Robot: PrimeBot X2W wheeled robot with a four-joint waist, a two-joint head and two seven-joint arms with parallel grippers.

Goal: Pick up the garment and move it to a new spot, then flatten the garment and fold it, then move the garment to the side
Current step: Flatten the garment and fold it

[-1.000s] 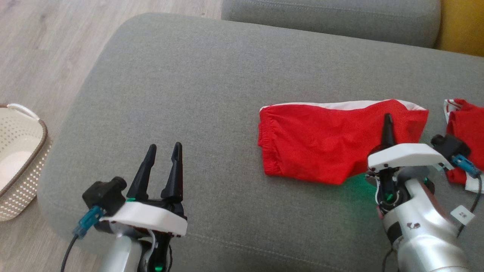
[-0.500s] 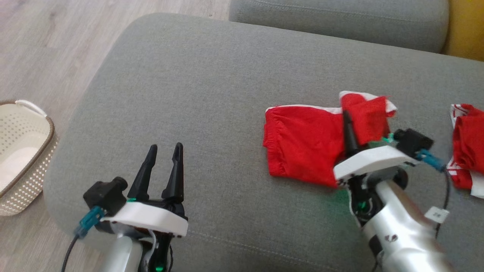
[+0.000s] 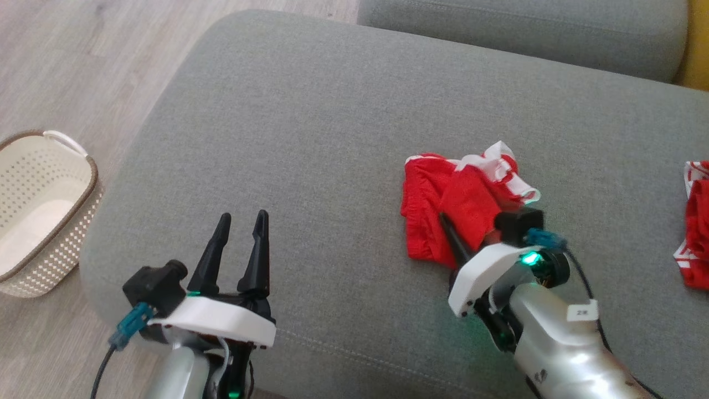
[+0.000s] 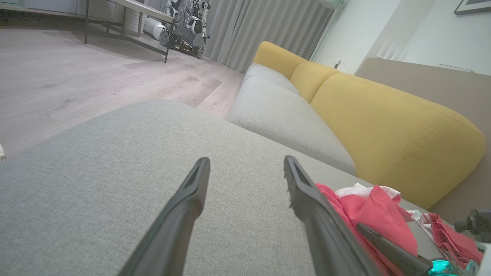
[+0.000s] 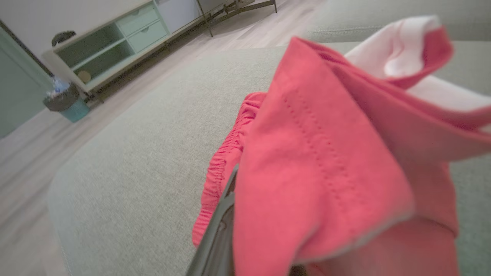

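Now, starting at your far left, the pale perforated basket (image 3: 66,238) is sitting on the wood floor (image 3: 66,66), just beside the grey sofa cushion (image 3: 310,138). Moving inward, your left gripper (image 3: 242,216) is hanging over the cushion's near-left part with its two dark fingers spread wide and nothing between them (in the left wrist view, bare grey fabric is showing through the gap of the left gripper (image 4: 246,161)). Right of centre, the red garment (image 3: 460,205) is lying bunched on the cushion, its white-trimmed edge curling up and over itself. Your right gripper (image 3: 443,219) is reaching into it from the near side with its fingers pressed together on a fold of the red cloth. In the right wrist view that fold of the red garment (image 5: 326,153) is draping over one dark finger (image 5: 224,214), and the gathered waistband is resting on the cushion beyond it. At your far right, a second red-and-white cloth (image 3: 695,221) is lying at the picture's edge, well apart from the garment. The yellow backrest (image 4: 383,126) is rising behind the cushions in the left wrist view.
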